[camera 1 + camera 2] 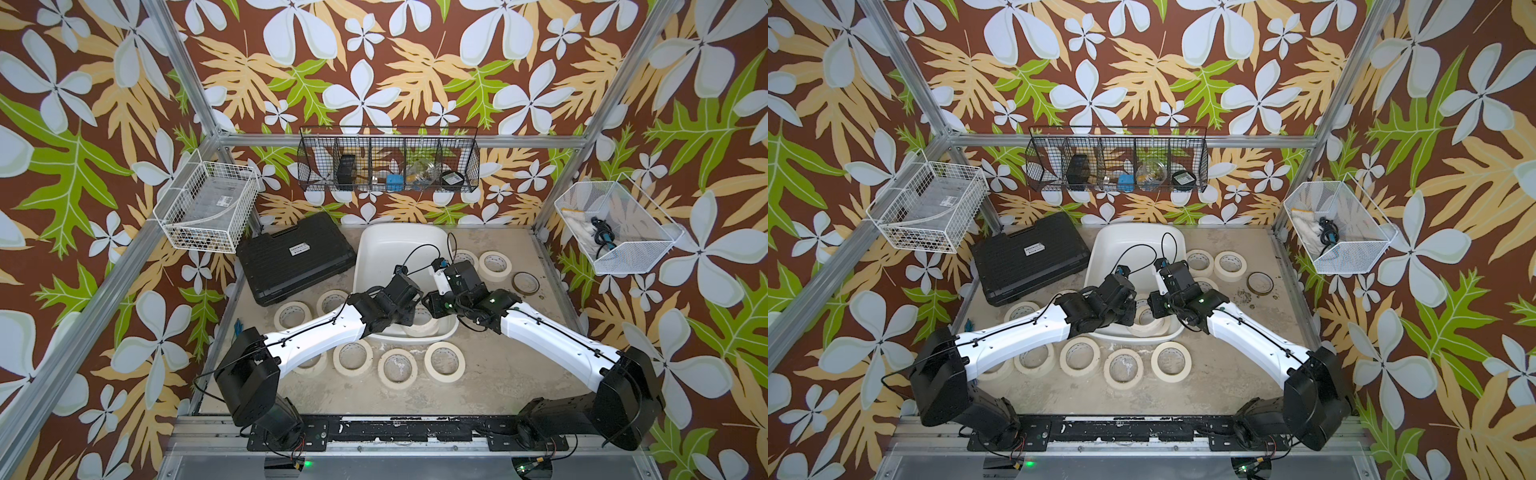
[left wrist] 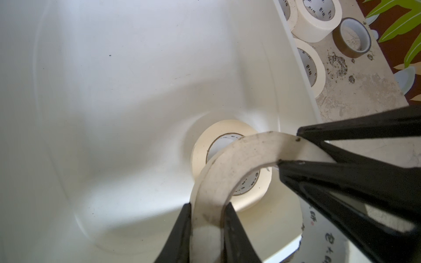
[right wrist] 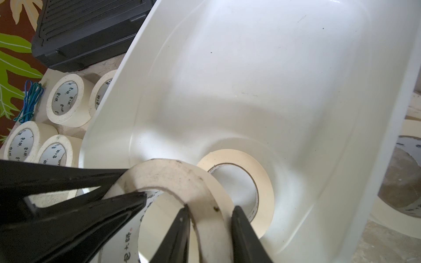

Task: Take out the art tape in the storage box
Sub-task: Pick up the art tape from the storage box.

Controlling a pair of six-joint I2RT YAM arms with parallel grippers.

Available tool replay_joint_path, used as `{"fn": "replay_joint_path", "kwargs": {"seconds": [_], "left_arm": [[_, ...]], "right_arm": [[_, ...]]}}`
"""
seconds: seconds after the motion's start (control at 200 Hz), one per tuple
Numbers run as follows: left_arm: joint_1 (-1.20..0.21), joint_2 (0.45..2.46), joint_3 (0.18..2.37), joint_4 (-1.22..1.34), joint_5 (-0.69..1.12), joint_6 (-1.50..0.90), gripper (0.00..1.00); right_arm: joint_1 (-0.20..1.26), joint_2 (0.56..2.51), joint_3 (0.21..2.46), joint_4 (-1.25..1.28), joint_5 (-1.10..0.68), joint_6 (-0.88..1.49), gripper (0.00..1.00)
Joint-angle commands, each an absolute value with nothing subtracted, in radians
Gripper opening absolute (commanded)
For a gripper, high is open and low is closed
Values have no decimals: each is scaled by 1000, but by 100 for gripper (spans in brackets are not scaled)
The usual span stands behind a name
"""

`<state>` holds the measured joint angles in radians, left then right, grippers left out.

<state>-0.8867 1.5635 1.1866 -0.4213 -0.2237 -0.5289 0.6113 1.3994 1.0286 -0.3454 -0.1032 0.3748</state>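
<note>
Left end effector (image 2: 207,206) pinching scuffed tape ring (image 2: 230,159), glossy tub (image 2: 114,113)

Both the left gripper (image 2: 207,205) and right gripper (image 3: 211,207) have black jaws. The art tape roll (image 2: 250,145) between them is cream-beige, flecked with dark smudges. Beyond the jaws, a second roll (image 2: 198,159) is cleaner cream, the storage box (image 2: 114,91) plain white.

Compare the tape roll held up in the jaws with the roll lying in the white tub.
The lifted roll hangs tilted above the tub floor; the lying roll rests flat on it. The left gripper and right gripper clamp the lifted roll; the lying roll is untouched. The lifted roll's face is dark-smudged; the lying roll's looks clean. Both are cream rings with printed cores.
</note>
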Motion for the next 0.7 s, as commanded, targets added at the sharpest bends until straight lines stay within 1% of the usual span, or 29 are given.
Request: {"fn": "replay_joint_path", "kwargs": {"seconds": [0.0, 0.1, 0.17, 0.27, 0.365, 0.405, 0.601, 0.696], "left_arm": [[-890, 1560, 1203, -385, -207, -539, 9], [-889, 1562, 1207, -383, -200, -543, 12], [-888, 1566, 1206, -377, -192, -551, 18], [-890, 1554, 1195, -363, -206, -572, 30], [-888, 1533, 1180, -340, -211, -589, 42], [-888, 1525, 1177, -335, -216, -595, 46], [-887, 1484, 1172, -332, -255, -616, 54], [-887, 1456, 1166, -332, -279, -615, 56]], "right_arm": [[611, 1409, 1034, -351, -58, 382, 27], [611, 1410, 1039, -355, -53, 379, 21], [610, 1409, 1040, -357, -47, 376, 15], [611, 1403, 1041, -357, -41, 373, 9], [611, 1398, 1039, -357, -35, 366, 6], [611, 1396, 1037, -357, -34, 363, 5], [610, 1387, 1041, -363, -12, 356, 2], [608, 1371, 1045, -376, 25, 347, 1]]}}
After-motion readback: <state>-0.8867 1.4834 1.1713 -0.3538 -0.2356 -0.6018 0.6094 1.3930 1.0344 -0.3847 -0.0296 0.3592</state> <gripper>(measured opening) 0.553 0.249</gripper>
